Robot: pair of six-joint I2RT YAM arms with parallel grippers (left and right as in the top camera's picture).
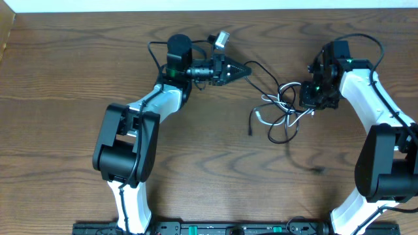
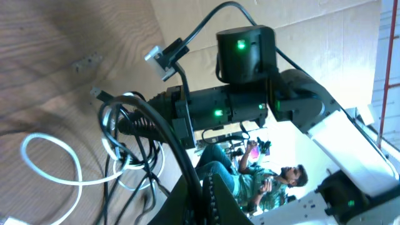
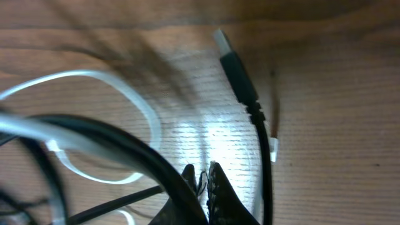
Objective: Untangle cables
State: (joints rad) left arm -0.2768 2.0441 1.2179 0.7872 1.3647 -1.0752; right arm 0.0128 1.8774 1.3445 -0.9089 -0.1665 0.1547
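Observation:
The black cable (image 1: 263, 73) and the white cable (image 1: 264, 109) lie tangled in loops right of the table's middle. My left gripper (image 1: 245, 69) is shut on a strand of the black cable, which runs from it down to the tangle. In the left wrist view the jaws (image 2: 206, 187) pinch the black cable (image 2: 156, 134), and a white loop (image 2: 62, 178) lies on the wood beyond. My right gripper (image 1: 305, 101) sits at the tangle's right edge. Its jaws (image 3: 203, 172) are closed on a thin dark strand. A black USB plug (image 3: 234, 62) and a white loop (image 3: 144, 112) lie beyond them.
The table (image 1: 78, 65) is brown wood. A loose black plug end (image 1: 251, 130) lies left of the tangle. The left arm's own wire and camera plug (image 1: 222, 39) stick up behind the left gripper. The arm bases stand at the front edge.

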